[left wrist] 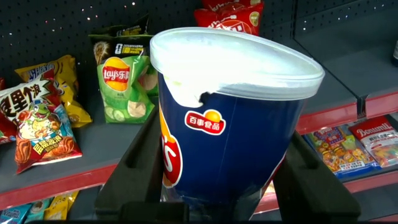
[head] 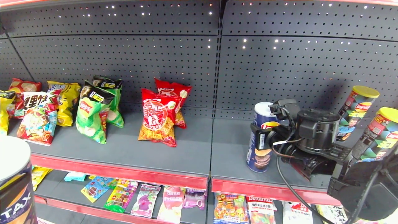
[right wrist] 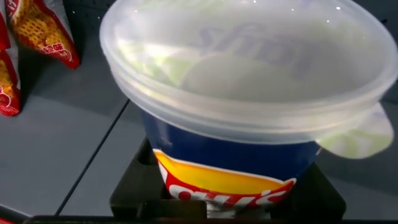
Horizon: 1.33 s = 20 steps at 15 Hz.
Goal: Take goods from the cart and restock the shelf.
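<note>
A blue chip can (head: 260, 158) with a white lid stands upright on the right half of the grey shelf (head: 186, 152), near its red front edge. My right gripper (head: 259, 138) is shut on its side; in the right wrist view the can (right wrist: 236, 155) sits between the black fingers (right wrist: 134, 186) of that gripper (right wrist: 227, 193). A second blue can (left wrist: 236, 143) with a white lid is held upright in my left gripper (left wrist: 224, 177), shut on it, in front of the shelf's left part. The same can (head: 14, 183) shows at the lower left of the head view.
Two yellow-lidded cans (head: 357, 109) (head: 381, 133) lean at the shelf's far right behind my right arm. Green chip bags (head: 93, 109), red bags (head: 160, 119) and yellow and red bags (head: 37, 115) stand along the left half. Flat snack packs (head: 146, 199) lie on the shelf below.
</note>
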### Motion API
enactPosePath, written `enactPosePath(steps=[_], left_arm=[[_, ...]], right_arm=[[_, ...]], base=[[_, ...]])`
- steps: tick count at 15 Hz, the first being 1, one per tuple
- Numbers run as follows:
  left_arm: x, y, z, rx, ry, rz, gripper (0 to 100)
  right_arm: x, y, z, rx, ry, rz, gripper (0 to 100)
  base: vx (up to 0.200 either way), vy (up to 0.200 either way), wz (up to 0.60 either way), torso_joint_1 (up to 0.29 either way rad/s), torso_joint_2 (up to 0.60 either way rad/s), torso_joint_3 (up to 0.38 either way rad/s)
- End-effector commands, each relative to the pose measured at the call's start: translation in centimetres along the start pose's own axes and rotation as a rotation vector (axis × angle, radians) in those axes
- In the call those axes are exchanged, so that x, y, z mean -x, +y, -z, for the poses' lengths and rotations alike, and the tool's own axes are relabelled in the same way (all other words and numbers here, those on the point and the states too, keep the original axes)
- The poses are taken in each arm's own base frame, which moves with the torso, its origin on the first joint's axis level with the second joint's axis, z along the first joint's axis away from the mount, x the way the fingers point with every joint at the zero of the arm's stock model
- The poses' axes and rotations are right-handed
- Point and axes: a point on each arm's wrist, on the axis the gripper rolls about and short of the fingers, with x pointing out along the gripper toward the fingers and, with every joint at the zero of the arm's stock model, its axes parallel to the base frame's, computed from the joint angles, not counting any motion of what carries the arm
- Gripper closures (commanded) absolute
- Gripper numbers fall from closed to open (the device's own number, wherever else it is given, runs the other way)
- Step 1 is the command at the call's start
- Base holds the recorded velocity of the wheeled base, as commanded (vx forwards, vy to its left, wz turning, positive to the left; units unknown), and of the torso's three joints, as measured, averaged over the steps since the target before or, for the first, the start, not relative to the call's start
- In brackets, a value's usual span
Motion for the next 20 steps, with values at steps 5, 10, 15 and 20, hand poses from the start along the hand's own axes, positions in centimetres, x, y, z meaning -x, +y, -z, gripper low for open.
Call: enactPosePath(steps=[5, 10, 15, 20], left_arm=[[0.1, 0.0, 0.1, 0.0, -0.002, -0.001, 100], [0.1, 0.0, 0.1, 0.0, 0.0, -0.001, 100], [0.0, -0.1, 0.3, 0.001, 0.006, 0.001, 100], [0.0, -0.1, 0.3, 0.002, 0.008, 0.003, 100]], right_arm=[[0.3, 0.1, 0.1, 0.007, 0.004, -0.007, 100], [0.7, 0.8, 0.1, 0.023, 0.002, 0.004, 100], [1.1, 0.9, 0.3, 0.031, 0.005, 0.029, 100], [1.6, 0.6, 1.1, 0.06, 0.036, 0.047, 100]], base=[[0.0, 0.0, 0.0, 0.0, 0.0, 0.0], [0.0, 0.0, 0.0, 0.0, 0.0, 0.0], [0.0, 0.0, 0.0, 0.0, 0.0, 0.0], [0.0, 0.0, 0.0, 0.0, 0.0, 0.0]])
